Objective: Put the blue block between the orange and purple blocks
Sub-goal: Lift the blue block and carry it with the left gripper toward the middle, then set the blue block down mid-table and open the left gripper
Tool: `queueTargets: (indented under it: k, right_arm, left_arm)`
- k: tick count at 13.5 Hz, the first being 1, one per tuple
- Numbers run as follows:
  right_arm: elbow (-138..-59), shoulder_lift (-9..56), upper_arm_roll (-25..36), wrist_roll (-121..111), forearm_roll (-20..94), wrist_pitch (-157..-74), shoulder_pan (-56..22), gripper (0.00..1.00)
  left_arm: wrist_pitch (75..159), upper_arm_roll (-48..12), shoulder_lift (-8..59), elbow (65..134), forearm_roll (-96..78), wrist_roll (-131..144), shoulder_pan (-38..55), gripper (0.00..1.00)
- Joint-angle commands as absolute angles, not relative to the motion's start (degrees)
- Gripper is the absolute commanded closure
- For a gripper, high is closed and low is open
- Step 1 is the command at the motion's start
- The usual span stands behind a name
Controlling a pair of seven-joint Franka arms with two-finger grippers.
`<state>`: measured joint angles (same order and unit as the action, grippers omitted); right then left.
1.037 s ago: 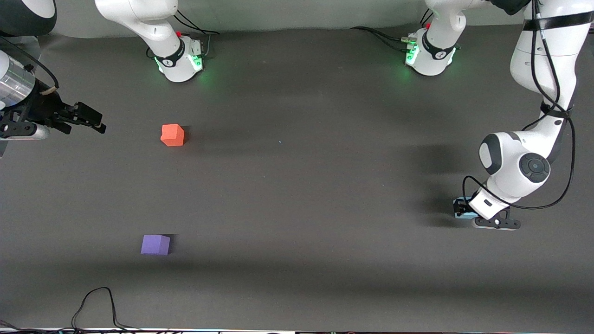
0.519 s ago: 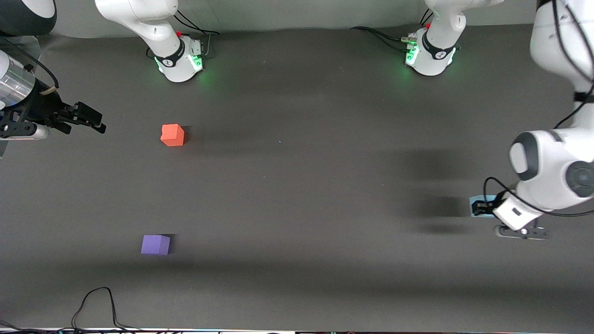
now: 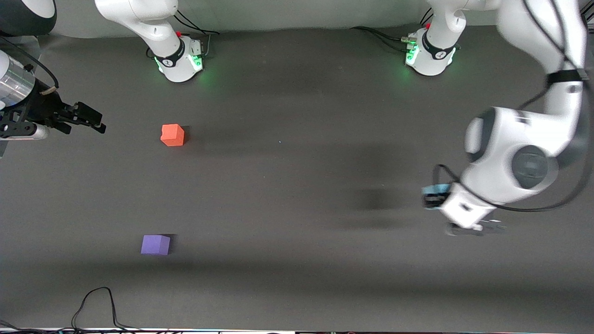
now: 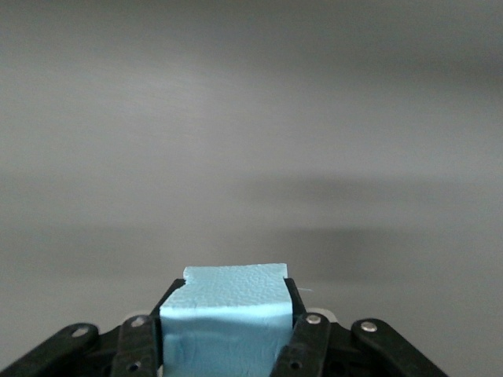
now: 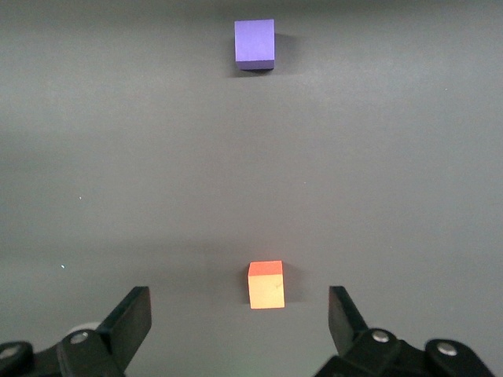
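Observation:
My left gripper is shut on the sky-blue block and holds it in the air over the left arm's end of the table. In the left wrist view the blue block fills the gap between the two black fingers. The orange block sits on the table toward the right arm's end. The purple block sits nearer to the front camera than the orange one. My right gripper is open and empty, waiting beside the orange block. Its wrist view shows the orange block and the purple block.
The dark grey table stretches bare between the blocks and my left gripper. A black cable loops at the table's front edge near the purple block. The two arm bases stand along the back edge.
My left arm has lifted the blue block off the table and swung it toward the middle of the table. The right arm and the orange and purple blocks have not moved.

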<state>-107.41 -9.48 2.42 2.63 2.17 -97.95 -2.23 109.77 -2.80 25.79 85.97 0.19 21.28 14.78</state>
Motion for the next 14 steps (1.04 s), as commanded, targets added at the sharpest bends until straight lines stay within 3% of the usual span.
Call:
queueTargets:
  k: [1, 8, 14]
  right_arm:
    - [-107.9, -10.1, 2.5, 1.4, 1.4, -98.4, -2.4, 0.00]
    - [-107.9, -10.4, 2.5, 1.4, 1.5, -98.4, -2.5, 0.00]
    - [-107.9, -10.2, 2.5, 1.5, 1.6, -98.9, -2.4, 0.00]
  left_arm:
    - [109.0, -1.5, 29.3, 80.9, 0.2, 34.1, 24.9, 0.54]
    - [114.5, -1.4, 43.6, 69.4, 6.3, 58.2, 47.0, 0.54]
    - [125.4, -1.2, 53.0, 69.4, 11.0, 65.6, 52.6, 0.54]
